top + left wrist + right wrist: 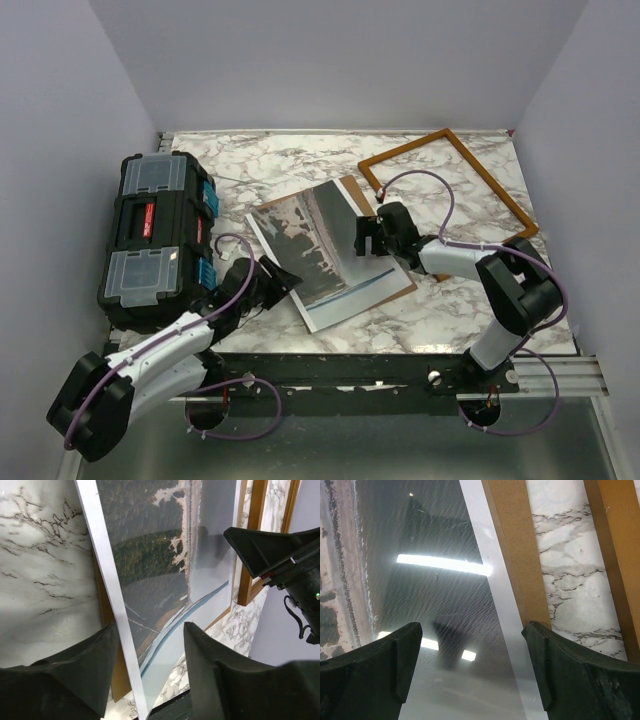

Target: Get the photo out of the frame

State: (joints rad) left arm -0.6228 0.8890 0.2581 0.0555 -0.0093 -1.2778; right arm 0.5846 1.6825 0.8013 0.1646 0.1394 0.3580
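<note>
The photo lies with its border between the spread left fingers.

On your left, a black toolbox with clear-lidded trays, blue latches and a red label sits at the edge of the white marble-patterned table. Near the table's middle you see a plain brown backing board lying flat, mostly covered, only its edges showing. Pale grey walls close the scene.

Marble table (toolbox, frame, backing board)
</note>
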